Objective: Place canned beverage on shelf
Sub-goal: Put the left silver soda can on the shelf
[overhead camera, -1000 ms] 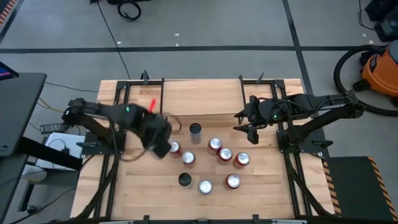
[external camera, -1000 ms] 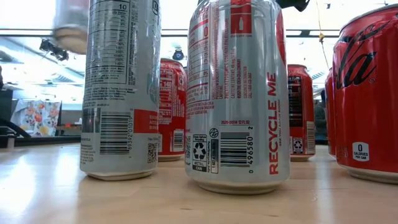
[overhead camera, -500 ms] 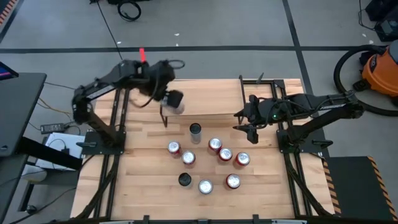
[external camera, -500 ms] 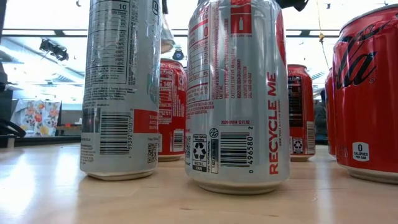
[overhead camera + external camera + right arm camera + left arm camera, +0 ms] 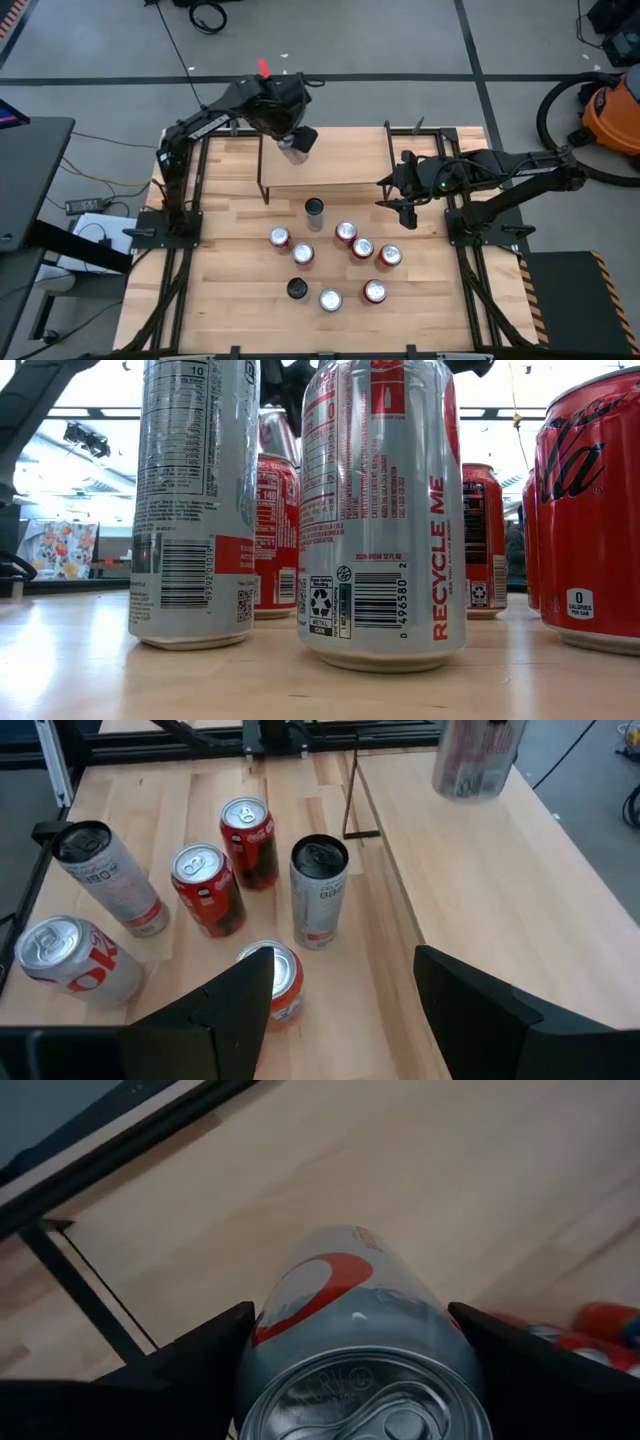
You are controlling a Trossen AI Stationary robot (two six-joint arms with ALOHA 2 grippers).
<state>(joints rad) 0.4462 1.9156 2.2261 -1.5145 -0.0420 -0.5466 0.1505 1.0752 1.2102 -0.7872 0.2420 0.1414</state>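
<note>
My left gripper [image 5: 292,130] is shut on a silver can with a red mark [image 5: 350,1295]. It holds the can in the air over the left part of the shelf [image 5: 340,160], a light-wood board on thin black legs at the table's far side. The can also shows in the right wrist view [image 5: 476,758] and above the board in the high view [image 5: 298,141]. My right gripper [image 5: 392,198] is open and empty, waiting off the shelf's right end. My left gripper pinches the can's two opposite sides near its top end [image 5: 262,1342], one finger [image 5: 190,1365] on each side. The fingers come from above, slanting down toward the shelf. The can hangs below them, bottom end toward the board, apparently clear of it.
Several red and silver cans stand on the table in front of the shelf, among them a tall dark-topped one [image 5: 314,212] nearest to it, red ones [image 5: 346,233] and a silver one [image 5: 330,299]. The shelf's black leg [image 5: 350,795] stands at its near left corner.
My left gripper has lifted the silver can from the table at the left of the can group. It has carried the can up and toward the table's far edge, to above the shelf's left part. The can is now clear of the table.
</note>
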